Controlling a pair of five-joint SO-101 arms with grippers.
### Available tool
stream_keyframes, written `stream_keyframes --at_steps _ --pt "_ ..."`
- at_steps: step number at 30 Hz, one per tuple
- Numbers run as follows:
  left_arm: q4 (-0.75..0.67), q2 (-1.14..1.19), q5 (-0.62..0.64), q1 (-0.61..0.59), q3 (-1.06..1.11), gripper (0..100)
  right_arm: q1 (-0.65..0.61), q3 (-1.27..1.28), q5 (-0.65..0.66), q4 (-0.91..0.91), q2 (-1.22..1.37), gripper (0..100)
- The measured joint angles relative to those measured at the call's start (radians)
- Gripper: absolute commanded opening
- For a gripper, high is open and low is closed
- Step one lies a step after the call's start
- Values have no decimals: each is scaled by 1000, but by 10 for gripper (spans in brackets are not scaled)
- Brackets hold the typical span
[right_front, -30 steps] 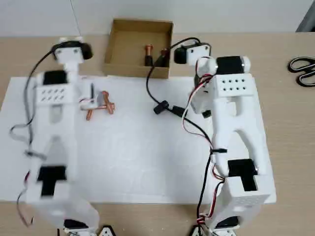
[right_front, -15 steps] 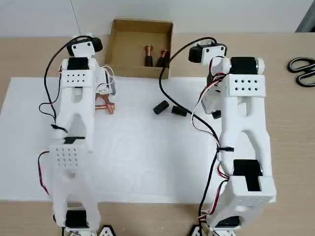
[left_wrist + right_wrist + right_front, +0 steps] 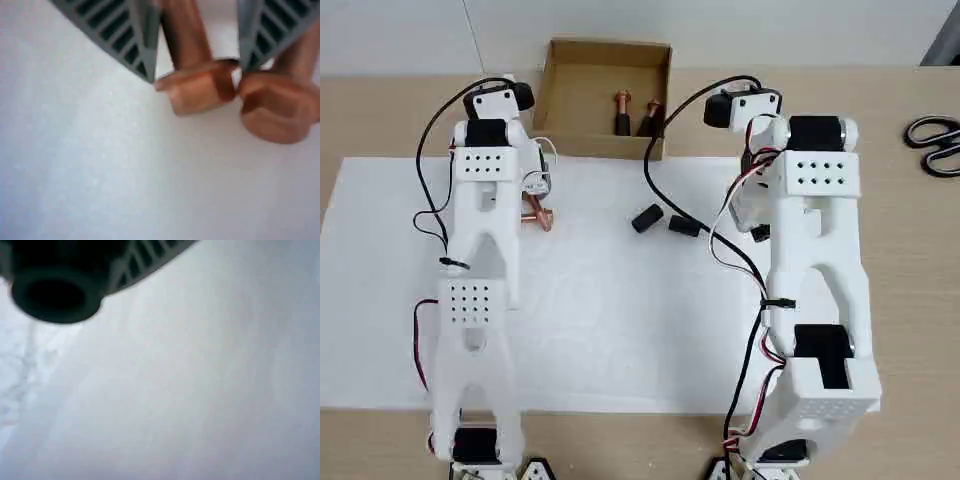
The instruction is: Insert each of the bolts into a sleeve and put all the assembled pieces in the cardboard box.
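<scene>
My left tool (image 3: 197, 67), spread astride a bolt (image 3: 195, 87) lying on the white sheet (image 3: 620, 330), has a second bolt (image 3: 275, 107) touching that bolt's head, so closing could nip or shove both and skew the grip; the state of my right tool (image 3: 752, 228) I cannot tell.

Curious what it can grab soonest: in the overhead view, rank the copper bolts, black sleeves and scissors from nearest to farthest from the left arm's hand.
1. The copper bolts, right at the left hand, on the white sheet.
2. The black sleeves, mid-sheet between the arms; the one nearer the left arm comes first.
3. The scissors, at the table's far right edge.
</scene>
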Motion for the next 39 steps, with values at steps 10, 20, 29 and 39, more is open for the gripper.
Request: stream_keyframes --at_steps 10,20,29,39 --pt "11 2 -2 21 -3 86 0 0 0 0 0 6" --pt "25 6 -2 54 -9 90 0 0 0 0 0 6" --pt "25 6 3 54 -9 85 0 0 0 0 0 6" --pt "23 12 3 55 -9 6 0 0 0 0 0 6"
